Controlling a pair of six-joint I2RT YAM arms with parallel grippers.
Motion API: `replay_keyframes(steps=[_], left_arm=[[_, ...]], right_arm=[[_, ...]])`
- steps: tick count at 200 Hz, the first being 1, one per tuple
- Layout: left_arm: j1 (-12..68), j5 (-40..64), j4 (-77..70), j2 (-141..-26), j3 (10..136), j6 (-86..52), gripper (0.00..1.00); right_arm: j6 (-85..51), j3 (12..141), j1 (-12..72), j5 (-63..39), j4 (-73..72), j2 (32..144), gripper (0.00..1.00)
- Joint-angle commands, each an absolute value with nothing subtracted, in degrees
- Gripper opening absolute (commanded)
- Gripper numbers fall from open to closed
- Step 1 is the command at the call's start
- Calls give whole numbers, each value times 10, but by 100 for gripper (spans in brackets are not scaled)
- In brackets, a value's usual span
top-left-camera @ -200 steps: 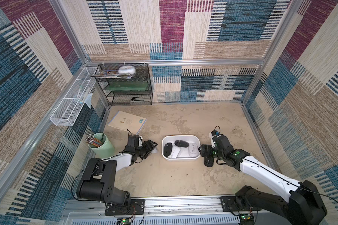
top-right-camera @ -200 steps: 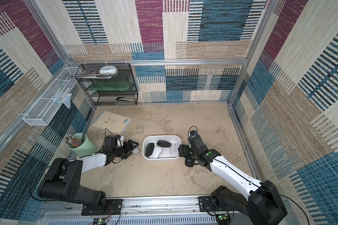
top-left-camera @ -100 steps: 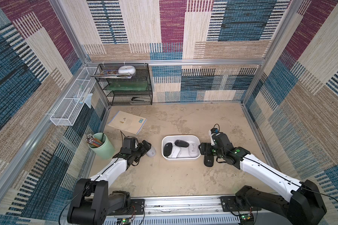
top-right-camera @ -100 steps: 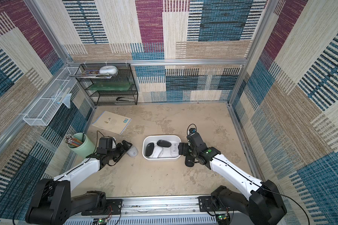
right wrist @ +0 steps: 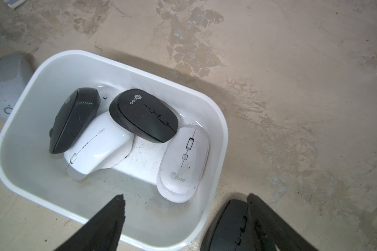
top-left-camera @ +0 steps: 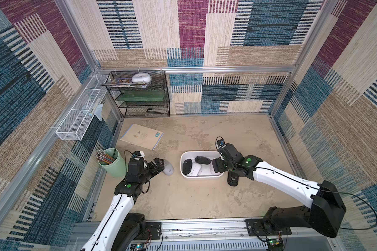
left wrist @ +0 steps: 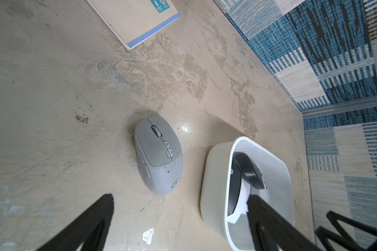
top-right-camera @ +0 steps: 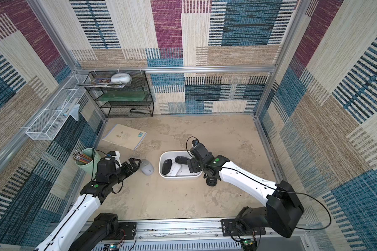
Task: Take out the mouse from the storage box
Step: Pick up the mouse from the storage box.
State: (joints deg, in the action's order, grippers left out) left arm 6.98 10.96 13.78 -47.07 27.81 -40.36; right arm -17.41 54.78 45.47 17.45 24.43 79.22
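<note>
So the left gripper (left wrist: 180, 198) has its jaws spread wide with nothing in them, and the grey mouse (left wrist: 158, 154) lies flat on the table just past its fingertips. Right beyond that mouse sits the storage box (top-left-camera: 201, 177), with two black mice (right wrist: 144, 115) and two white mice (right wrist: 183, 163) inside. The right gripper (right wrist: 185, 196) is spread too, held above the box's right end, with a lone black mouse (right wrist: 226, 226) outside the box by its outer finger.
</note>
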Motion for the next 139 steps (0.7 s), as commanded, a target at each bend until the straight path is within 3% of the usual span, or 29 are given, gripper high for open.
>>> replay_keyframes(steps=[1, 139], left_arm=[[75, 124, 136, -465, 271, -384, 99], [78, 133, 96, -481, 252, -365, 99]], right_arm=[[-134, 565, 474, 187, 231, 836, 91], [11, 608, 498, 251, 134, 1010, 88]])
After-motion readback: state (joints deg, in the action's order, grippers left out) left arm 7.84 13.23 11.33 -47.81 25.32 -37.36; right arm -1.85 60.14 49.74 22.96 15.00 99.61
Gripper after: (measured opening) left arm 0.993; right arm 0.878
